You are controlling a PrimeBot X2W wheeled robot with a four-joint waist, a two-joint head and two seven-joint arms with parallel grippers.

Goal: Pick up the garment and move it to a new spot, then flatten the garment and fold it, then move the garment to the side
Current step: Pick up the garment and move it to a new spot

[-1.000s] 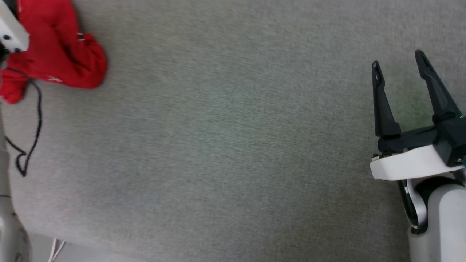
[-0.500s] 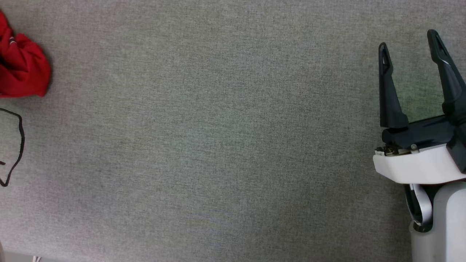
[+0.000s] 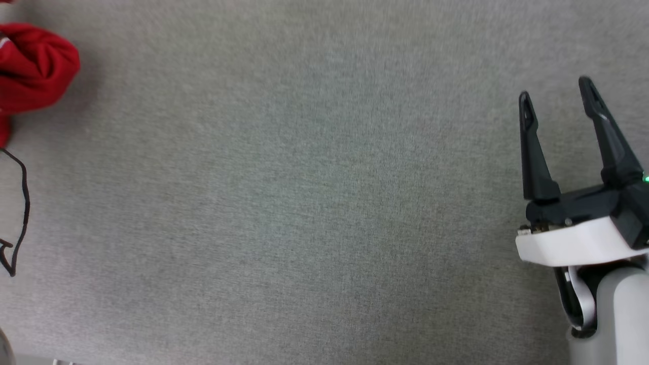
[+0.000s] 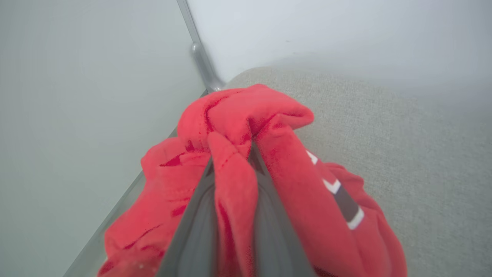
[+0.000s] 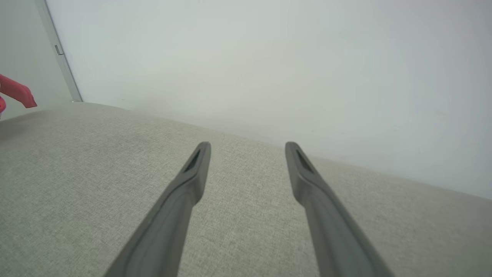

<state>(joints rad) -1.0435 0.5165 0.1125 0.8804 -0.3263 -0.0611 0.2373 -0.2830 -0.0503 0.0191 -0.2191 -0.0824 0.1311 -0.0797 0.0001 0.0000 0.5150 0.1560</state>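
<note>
Garment (image 3: 35,66) lay bunched at far left of grey tabletop (image 3: 304,203); right pincer (image 3: 555,88) stood wide and empty at right.
Left wrist: left pincer (image 4: 235,161) narrow, clamped on a red fold.
Right wrist: fingers wide above tabletop; garment at left edge.

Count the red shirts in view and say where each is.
1. The red shirt is bunched at the far left of the grey surface, a fold pinched in the left gripper. More could lie past that edge.
</note>
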